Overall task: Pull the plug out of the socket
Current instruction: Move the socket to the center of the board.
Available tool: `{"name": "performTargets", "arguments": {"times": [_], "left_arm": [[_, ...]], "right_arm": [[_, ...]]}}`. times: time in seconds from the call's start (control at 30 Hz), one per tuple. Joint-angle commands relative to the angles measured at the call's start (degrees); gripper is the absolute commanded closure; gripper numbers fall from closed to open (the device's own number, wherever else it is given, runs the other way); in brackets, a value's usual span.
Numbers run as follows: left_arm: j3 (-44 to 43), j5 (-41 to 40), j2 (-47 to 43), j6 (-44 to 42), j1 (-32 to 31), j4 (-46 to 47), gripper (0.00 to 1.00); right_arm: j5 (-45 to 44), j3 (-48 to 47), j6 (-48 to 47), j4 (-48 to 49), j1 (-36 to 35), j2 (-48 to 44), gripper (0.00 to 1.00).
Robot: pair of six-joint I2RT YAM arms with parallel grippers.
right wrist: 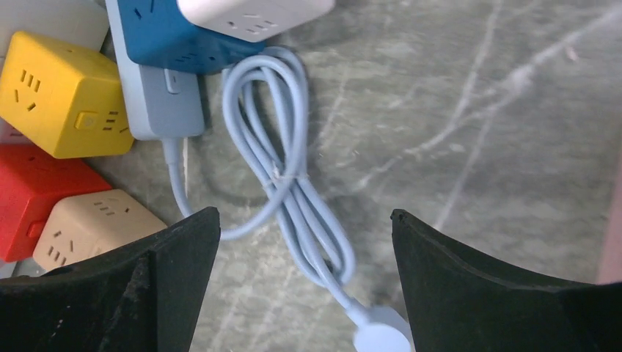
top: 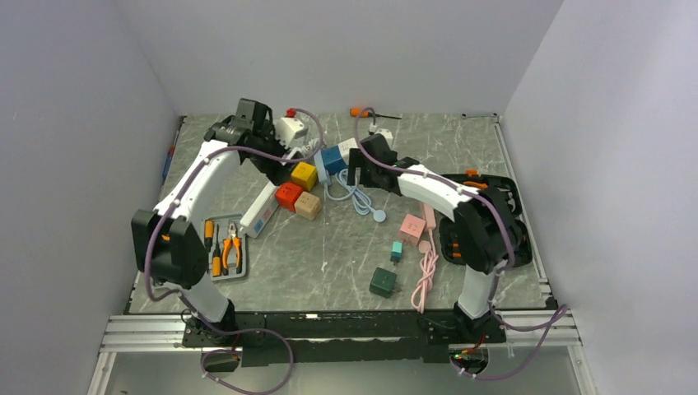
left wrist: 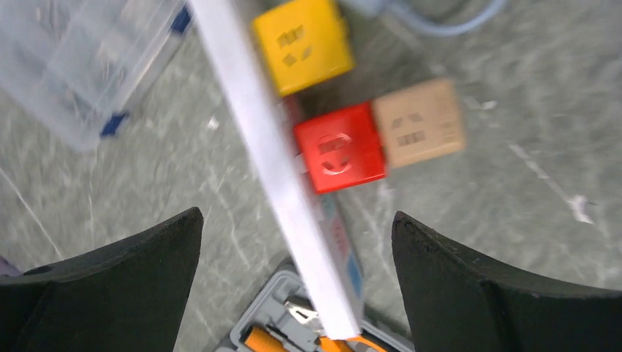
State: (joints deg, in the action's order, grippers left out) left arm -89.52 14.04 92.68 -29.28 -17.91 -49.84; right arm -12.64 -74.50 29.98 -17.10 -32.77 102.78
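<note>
Approach step: both tools spread, plug not yet gripped.

Nearest you, one dark green cube (top: 382, 281) and one pink socket (top: 411, 226) sit apart on the desk (top: 329, 263). Mid-desk, your right tool (right wrist: 304, 216) hangs spread over the pale blue cable (right wrist: 282, 169), holding nothing. Your left tool (left wrist: 297, 220), also spread and empty, hovers over the white strip (left wrist: 271, 161) beside three cubes: red cube (left wrist: 339, 147), beige cube (left wrist: 419, 122), yellow cube (left wrist: 302, 42). Farther back, the one grey-blue plug (right wrist: 161, 103) sits in the blue cube socket (right wrist: 158, 33). Next, I judge: pinch that plug and brace the cube.

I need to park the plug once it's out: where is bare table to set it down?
Bare marble between the tool kit and the dark green cube, front centre. More behind the right arm, at the back. Crowded around the yellow cube, red cube, beige cube and blue cable.
</note>
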Motion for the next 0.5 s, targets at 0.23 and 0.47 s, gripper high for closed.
{"name": "performTargets", "arguments": {"times": [0.23,0.47], "left_arm": [[7.08,-2.57,4.61,3.55,6.95,8.15,0.01],[14.45,-3.61,4.37,1.45,7.72,10.97,0.11]], "right_arm": [[0.51,-9.98,1.25,6.18,-2.73,13.39,0.19],[-4.21,-7.93,3.20,4.97,-6.98,15.90,0.53]]}}
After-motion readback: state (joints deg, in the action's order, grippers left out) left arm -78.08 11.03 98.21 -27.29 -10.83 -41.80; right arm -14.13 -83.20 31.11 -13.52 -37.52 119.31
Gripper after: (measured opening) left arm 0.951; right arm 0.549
